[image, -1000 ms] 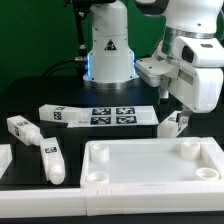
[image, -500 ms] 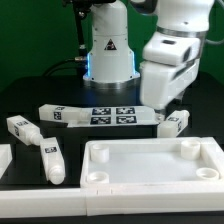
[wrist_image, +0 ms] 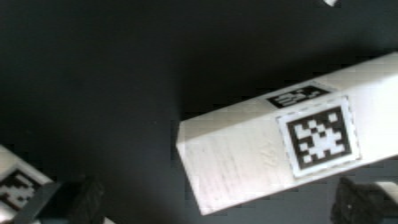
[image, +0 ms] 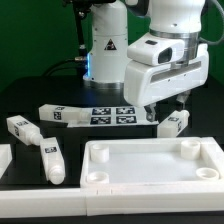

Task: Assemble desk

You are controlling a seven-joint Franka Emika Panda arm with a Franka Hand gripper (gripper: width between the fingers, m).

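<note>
The desk's large white panel (image: 150, 168) lies at the front, rim up, with round corner sockets. Three tagged white legs lie to the exterior view's left: one (image: 20, 128), one (image: 52, 160) and one (image: 60, 115) by the marker board. Another leg (image: 172, 123) lies at the right, behind the panel. My gripper (image: 158, 110) hangs low just left of that leg, open and empty. In the wrist view a tagged leg (wrist_image: 294, 150) lies below, its end between the dark fingers (wrist_image: 368, 195), without contact. I cannot tell for certain which leg it is.
The marker board (image: 112, 115) lies behind the panel, below the arm; a corner of a tag (wrist_image: 18, 185) also shows in the wrist view. The robot base (image: 107, 50) stands at the back. A white part (image: 3, 158) shows at the left edge.
The gripper has turned nearly in place, shifting only slightly toward the exterior view's left, and is still beside the right leg. The parts have not moved.
</note>
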